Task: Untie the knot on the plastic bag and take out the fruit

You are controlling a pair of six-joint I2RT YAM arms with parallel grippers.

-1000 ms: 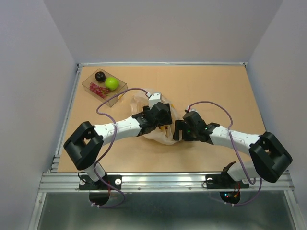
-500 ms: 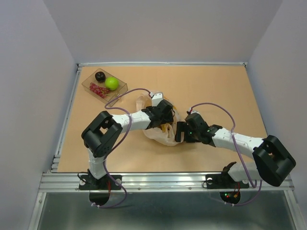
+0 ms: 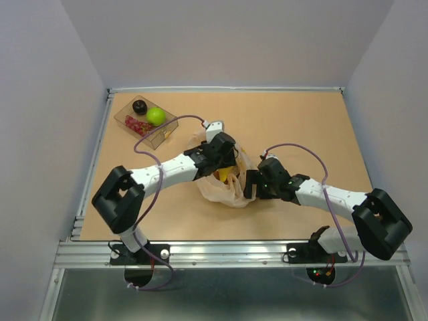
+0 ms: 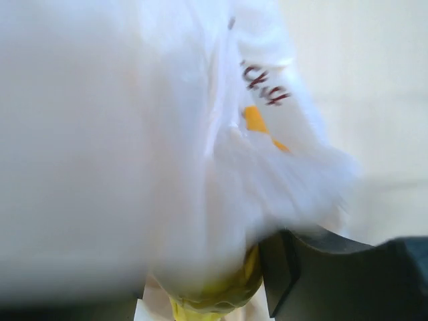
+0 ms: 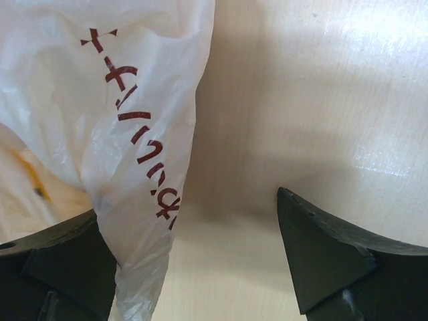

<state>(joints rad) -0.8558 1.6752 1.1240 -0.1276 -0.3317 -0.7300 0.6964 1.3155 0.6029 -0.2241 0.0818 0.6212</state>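
Note:
The cream-white plastic bag lies crumpled at the table's middle. No knot shows on it. My left gripper reaches into its top. In the left wrist view the bag fills the frame, and my left gripper is closed on a yellow fruit with bag film draped over it. The yellow fruit also shows from above. My right gripper is open at the bag's right edge. In the right wrist view a strip of the bag hangs by its left finger. A bright green round fruit lies in the tray.
A clear rectangular tray stands at the back left. It holds the green fruit, a black round piece and red berry-like pieces. Purple cables loop over both arms. Grey walls close in the table on three sides.
My left arm has swung its elbow out to the left and drawn its gripper slightly back. The bag's top has shifted with it and yellow now shows there. My right arm has barely moved.

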